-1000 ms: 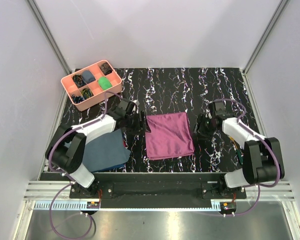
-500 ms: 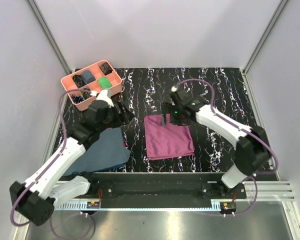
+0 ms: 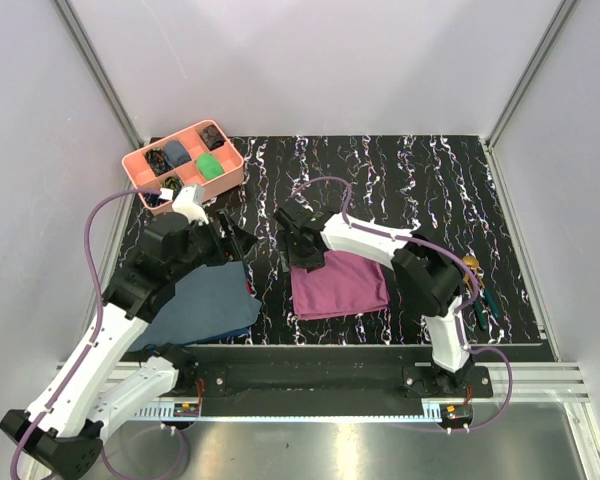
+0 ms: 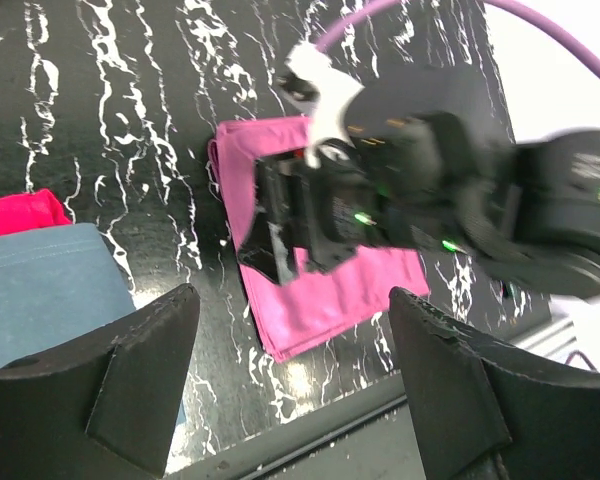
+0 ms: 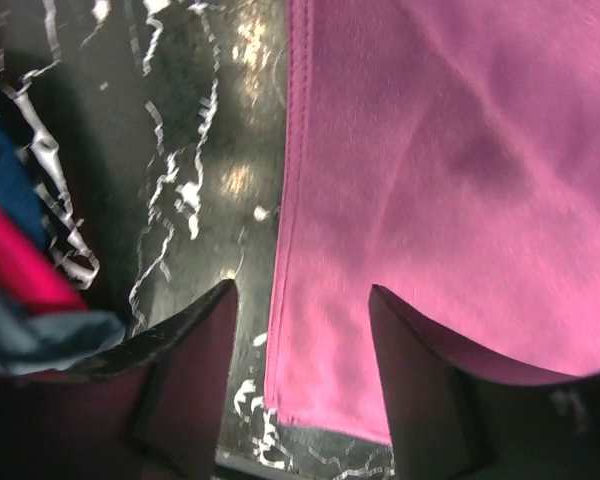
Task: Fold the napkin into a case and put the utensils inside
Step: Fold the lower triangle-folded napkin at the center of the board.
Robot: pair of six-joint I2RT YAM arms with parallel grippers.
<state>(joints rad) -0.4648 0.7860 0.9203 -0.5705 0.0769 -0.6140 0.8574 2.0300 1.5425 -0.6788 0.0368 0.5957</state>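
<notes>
We record the left arm extended from its 7 o'clock base, the left end effector (image 3: pixel 237 240) aimed toward 3 o'clock, fingers wide apart. The right arm bends toward 10 o'clock, the right end effector (image 3: pixel 302 248) pointing down, fingers parted.

The thin plum-purple square cloth napkin (image 3: pixel 345 285) lies in the middle of the black marbled worktop (image 3: pixel 380 170), near the front. Left of it lies the bigger slate-blue cloth (image 3: pixel 205 305). The small red cloth (image 4: pixel 20 212) is just beside that cloth, on the napkin's side. Behind the blue cloth sits the pink plastic compartment tray (image 3: pixel 220 186). The small golden-orange utensils with dark green handles (image 3: pixel 475 290) lie right of the napkin, well apart. The right end effector (image 5: pixel 300 370) is over the napkin's left edge.
</notes>
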